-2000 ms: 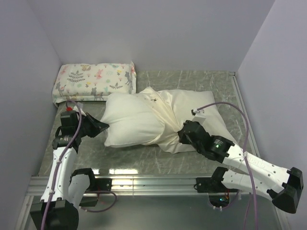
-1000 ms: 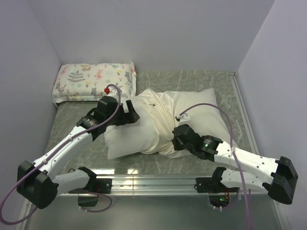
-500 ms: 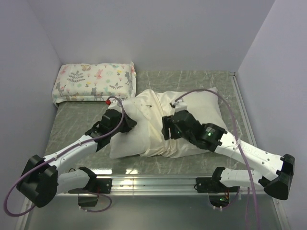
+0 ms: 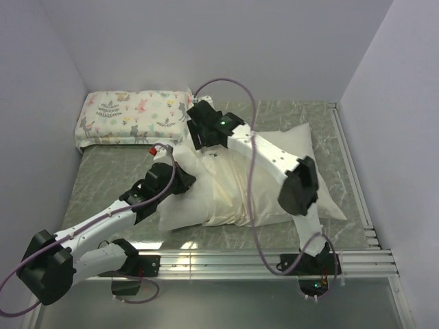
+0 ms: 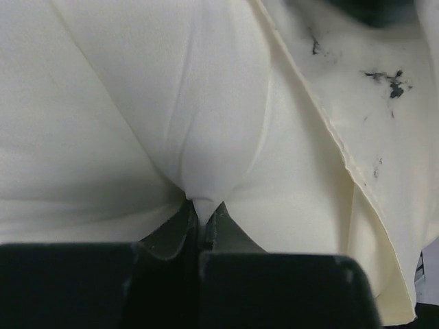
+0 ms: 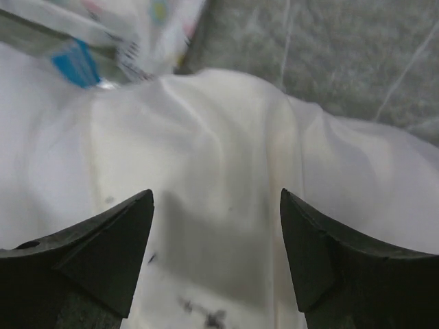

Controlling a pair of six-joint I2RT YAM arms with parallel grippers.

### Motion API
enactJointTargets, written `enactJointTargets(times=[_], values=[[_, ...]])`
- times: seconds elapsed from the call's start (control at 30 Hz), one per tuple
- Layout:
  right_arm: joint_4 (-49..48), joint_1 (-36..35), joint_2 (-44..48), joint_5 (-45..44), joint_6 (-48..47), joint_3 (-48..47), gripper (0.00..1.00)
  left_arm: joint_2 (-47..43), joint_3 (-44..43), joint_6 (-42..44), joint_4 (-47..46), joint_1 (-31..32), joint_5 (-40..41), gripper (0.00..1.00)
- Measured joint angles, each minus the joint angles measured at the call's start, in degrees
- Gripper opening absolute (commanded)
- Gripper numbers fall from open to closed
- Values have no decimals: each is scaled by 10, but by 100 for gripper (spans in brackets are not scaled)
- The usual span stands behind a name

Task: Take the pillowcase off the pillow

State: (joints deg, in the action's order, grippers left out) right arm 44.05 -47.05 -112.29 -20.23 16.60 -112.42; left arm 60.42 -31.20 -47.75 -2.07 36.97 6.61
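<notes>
The pillow [image 4: 180,202] lies mid-table with its white left end bare. The cream pillowcase [image 4: 302,168] sleeves its right part and is bunched at the middle. Both rest on a grey-green marbled table [image 4: 110,171] walled in pale lilac, with a printed pillow [image 4: 134,116] in the far left corner. The left gripper [image 5: 200,207], low from the near left, is clamped on the pillow's white fabric. The right gripper [image 6: 216,205] arches over to the far left edge, fingers spread wide, holding nothing.
</notes>
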Motion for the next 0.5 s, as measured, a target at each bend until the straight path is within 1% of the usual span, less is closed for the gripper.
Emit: enactJointTargets(times=[0.07, 0.1, 0.17, 0.2, 0.3, 0.5], values=[[53, 7, -88, -11, -4, -70, 72, -8, 0, -2, 10, 4, 6, 0], [70, 10, -120, -14, -5, -90, 59, -13, 0, -3, 15, 6, 10, 0], [83, 16, -147, -14, -11, -93, 32, -22, 0, -10, 25, 9, 17, 0], [77, 19, -145, -13, -10, -82, 12, -27, 0, -13, 31, 11, 18, 0], [70, 31, -111, -3, -1, -51, 0, -47, -1, -23, 48, 19, 18, 0], [79, 70, -49, 40, 20, -29, 0, -99, -17, -39, 91, 26, 19, 0]])
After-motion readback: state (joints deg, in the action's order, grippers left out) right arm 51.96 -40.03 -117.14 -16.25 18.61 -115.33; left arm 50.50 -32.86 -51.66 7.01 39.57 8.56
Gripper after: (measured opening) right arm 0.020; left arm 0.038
